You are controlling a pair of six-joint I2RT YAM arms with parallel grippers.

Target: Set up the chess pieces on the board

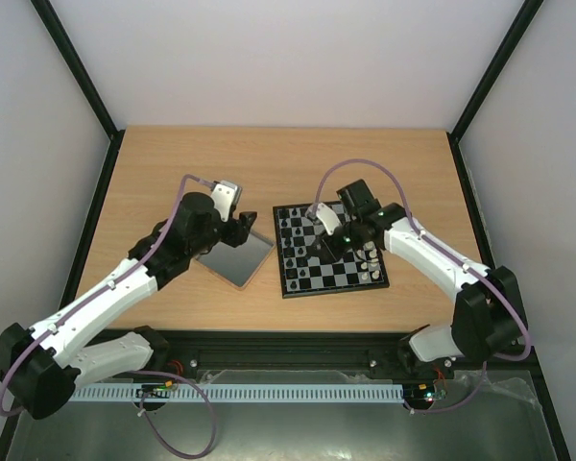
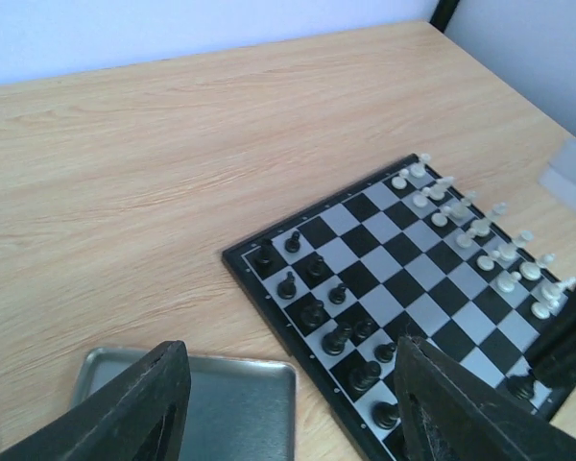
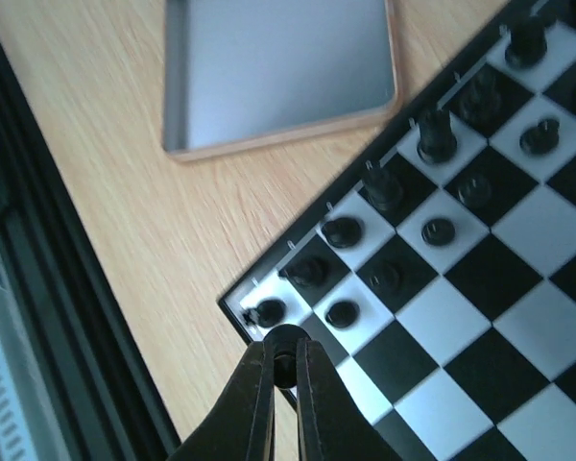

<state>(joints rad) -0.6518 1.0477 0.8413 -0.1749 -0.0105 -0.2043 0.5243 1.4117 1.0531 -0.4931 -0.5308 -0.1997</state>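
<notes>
Chess pieces (image 2: 312, 313) are on the board (image 1: 312, 279), which lies right of centre on the counter (image 1: 173, 173).

Left to right, as I see it from the top camera:
- Left pincer (image 2: 290, 351) is spread wide with nothing in it. It hangs over the far edge of the grey tray (image 1: 235, 257).
- The tray is just beside the board's left edge, turned at an angle to it. The right wrist view shows a thin strip of wood between them.
- Black pieces (image 3: 437, 134) stand in two rows along the board's left side.
- White pieces (image 2: 507, 280) are bunched along the board's right side.
- Right pincer (image 3: 285, 357) is above the board, clamped on one black piece (image 3: 285, 339). In its wrist view the tips show close to the board's near-left corner, next to the black piece on the corner square.
- I can't tell whether the held piece touches the board.
</notes>
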